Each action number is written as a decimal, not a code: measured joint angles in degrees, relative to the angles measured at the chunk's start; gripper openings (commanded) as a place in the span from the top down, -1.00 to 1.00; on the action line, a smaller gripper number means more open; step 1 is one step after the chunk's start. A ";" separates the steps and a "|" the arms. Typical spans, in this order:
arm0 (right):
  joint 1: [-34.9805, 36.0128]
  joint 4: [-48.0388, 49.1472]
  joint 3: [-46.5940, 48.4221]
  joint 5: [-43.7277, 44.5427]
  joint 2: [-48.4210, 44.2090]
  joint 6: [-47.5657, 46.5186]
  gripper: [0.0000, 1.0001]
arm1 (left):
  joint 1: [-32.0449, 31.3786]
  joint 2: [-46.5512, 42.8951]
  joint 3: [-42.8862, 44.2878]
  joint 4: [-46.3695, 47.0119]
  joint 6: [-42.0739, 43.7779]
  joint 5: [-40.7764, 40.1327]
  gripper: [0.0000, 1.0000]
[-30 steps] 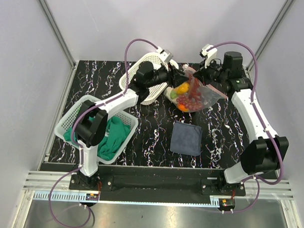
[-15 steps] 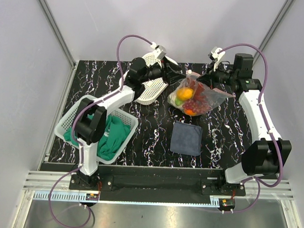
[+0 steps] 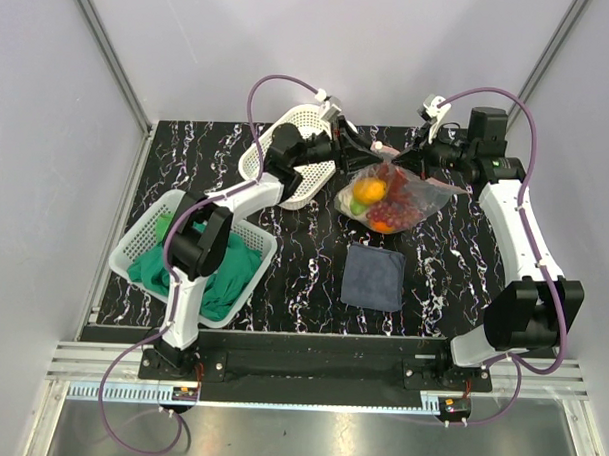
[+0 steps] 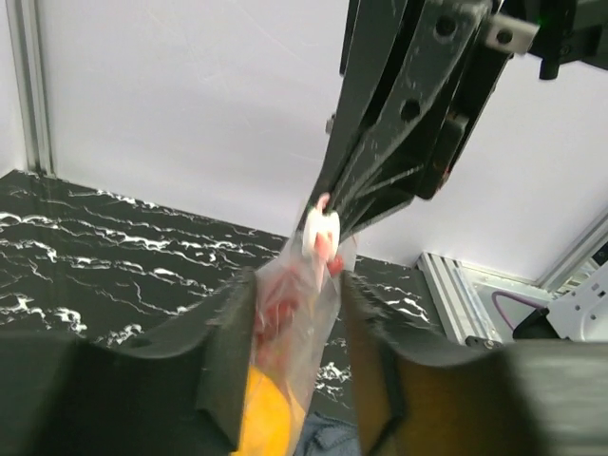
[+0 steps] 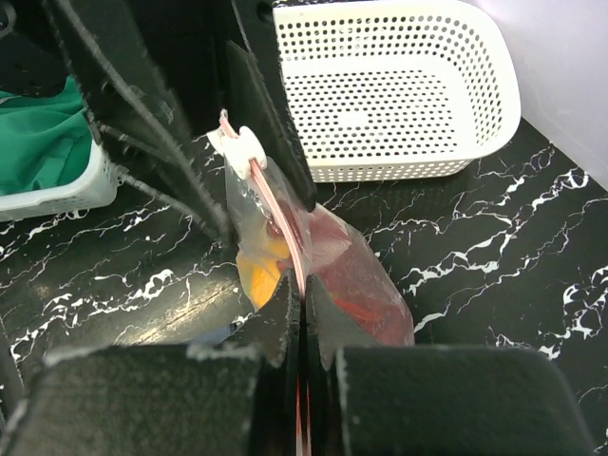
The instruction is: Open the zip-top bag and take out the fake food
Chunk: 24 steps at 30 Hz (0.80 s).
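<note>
Closest to me a dark blue-grey cloth [image 3: 373, 276] lies flat on the marbled table [image 3: 304, 238]. Off to the left is a basket [image 3: 141, 229] with a green cloth [image 3: 223, 275] heaped in it, and neither looks to have anything to do with this job. Past them, toward the back of the table, the zip-top bag [image 3: 406, 197] hangs between the two arms. The fake food [image 3: 376, 195] is all inside it, an orange fruit, something green and a mass of red pieces sagging into the belly. I can't tell whether the bottom rests on the table. The right gripper [image 5: 300, 294] is pinched tight on the pink-red zip strip, which I take to be an anchor so the top edge stays taut and upright. Facing it, the left gripper [image 4: 296, 285] has its fingers [image 4: 228, 351] about half spread on either side of the bag's top, not clamped on anything. The white slider [image 5: 239, 147] sits right there between the dark fingers. That looks like lining up to catch the slider and run it along the strip while the other arm holds firm. The zip looks closed. Furthest back stands a white perforated basket [image 5: 418, 161], which I'd guess is where the food is meant to go.
</note>
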 measured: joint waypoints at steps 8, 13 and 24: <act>0.17 -0.57 0.74 0.39 0.04 1.75 -0.16 | -0.26 0.22 3.37 -2.75 0.24 -0.07 1.00; 2.99 -0.35 4.13 2.71 0.66 2.23 -0.06 | -0.81 0.22 3.37 -4.04 0.92 -0.02 1.00; 4.35 -0.57 7.30 1.40 3.17 2.40 0.52 | -1.03 0.13 2.01 -4.79 2.27 0.13 1.00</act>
